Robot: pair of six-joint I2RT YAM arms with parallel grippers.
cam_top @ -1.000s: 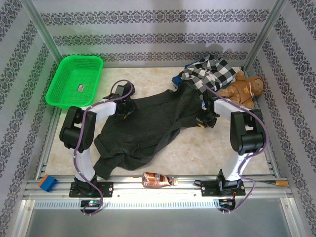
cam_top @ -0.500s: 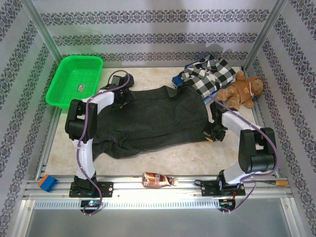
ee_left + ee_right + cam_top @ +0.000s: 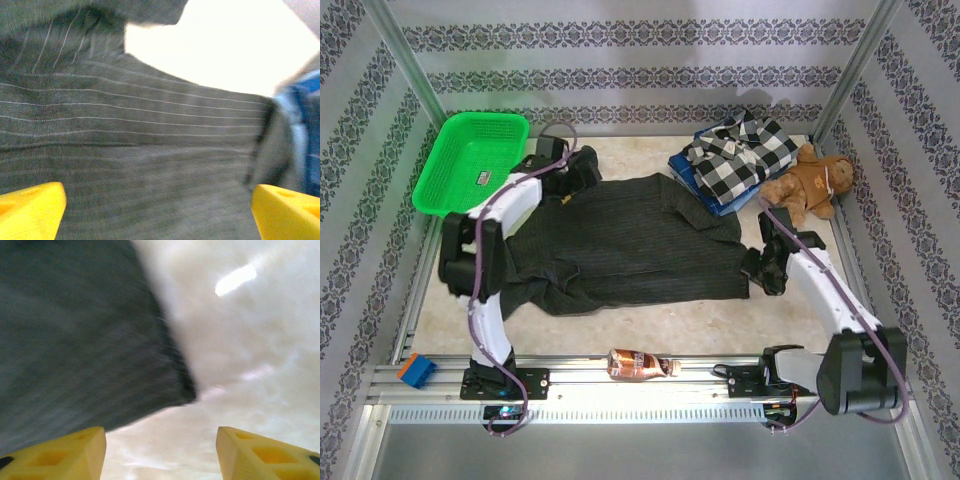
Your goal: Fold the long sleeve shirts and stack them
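Observation:
The dark charcoal pinstriped shirt (image 3: 620, 240) lies spread across the middle of the table. My left gripper (image 3: 575, 182) hovers over its far left edge, open, and its yellow fingertips (image 3: 30, 210) stand wide apart above the striped cloth (image 3: 135, 130). My right gripper (image 3: 757, 270) is at the shirt's right edge, open. Between its fingers (image 3: 55, 455) is bare table, and the shirt's corner (image 3: 90, 340) lies just ahead. The black-and-white checked shirt (image 3: 740, 155) sits folded on a blue garment (image 3: 692, 183) at the back right.
A green basket (image 3: 470, 160) stands at the back left. A brown teddy bear (image 3: 815, 185) lies beside the folded pile. A brown bottle (image 3: 640, 365) and a blue block (image 3: 417, 370) rest on the front rail. Metal frame posts border the table.
Both grippers pulled the dark shirt out flat and then opened, letting go of it. The left moved toward the back, the right toward the near right. The checked pile is now uncovered.

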